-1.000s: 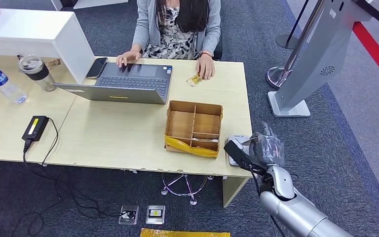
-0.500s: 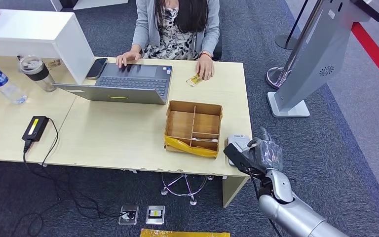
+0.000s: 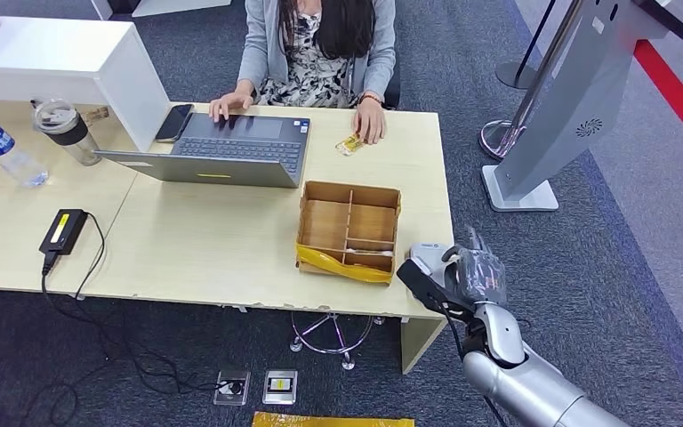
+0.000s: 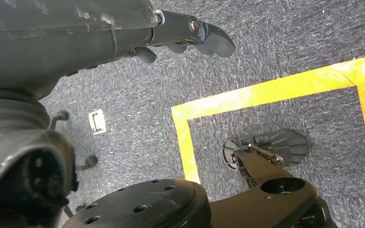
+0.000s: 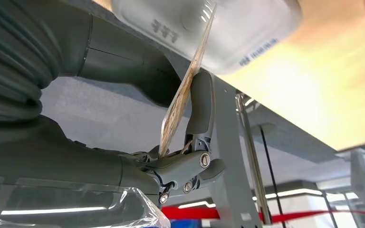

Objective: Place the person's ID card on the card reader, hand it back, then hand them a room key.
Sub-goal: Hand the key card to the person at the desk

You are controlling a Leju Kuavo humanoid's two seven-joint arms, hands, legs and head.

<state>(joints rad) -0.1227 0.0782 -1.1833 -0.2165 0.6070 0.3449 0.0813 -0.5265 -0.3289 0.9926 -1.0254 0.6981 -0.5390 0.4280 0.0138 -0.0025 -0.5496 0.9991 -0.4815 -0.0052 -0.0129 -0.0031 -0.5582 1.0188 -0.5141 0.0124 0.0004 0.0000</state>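
Note:
The white card reader (image 3: 428, 252) lies at the table's right front corner, also close up as a rounded white box (image 5: 247, 28) in the right wrist view. My right hand (image 3: 471, 270) hovers at that corner, partly over the reader. It pinches the ID card (image 5: 184, 92) between thumb and a finger (image 5: 200, 102), the card edge-on and tilted with its top edge at the reader. A wooden divided box (image 3: 349, 229) stands just left of the reader. My left hand (image 4: 190, 35) hangs over the carpet, holding nothing, its fingers apart.
A person sits across the table with a hand (image 3: 371, 120) beside a small yellow item (image 3: 349, 143) and the other on a laptop (image 3: 231, 147). A grey kiosk stand (image 3: 551, 116) rises to the right. A bottle, a cup and a power adapter lie on the left of the table.
My right hand with the card has barely moved, still partly over the card reader. Nothing else has moved.

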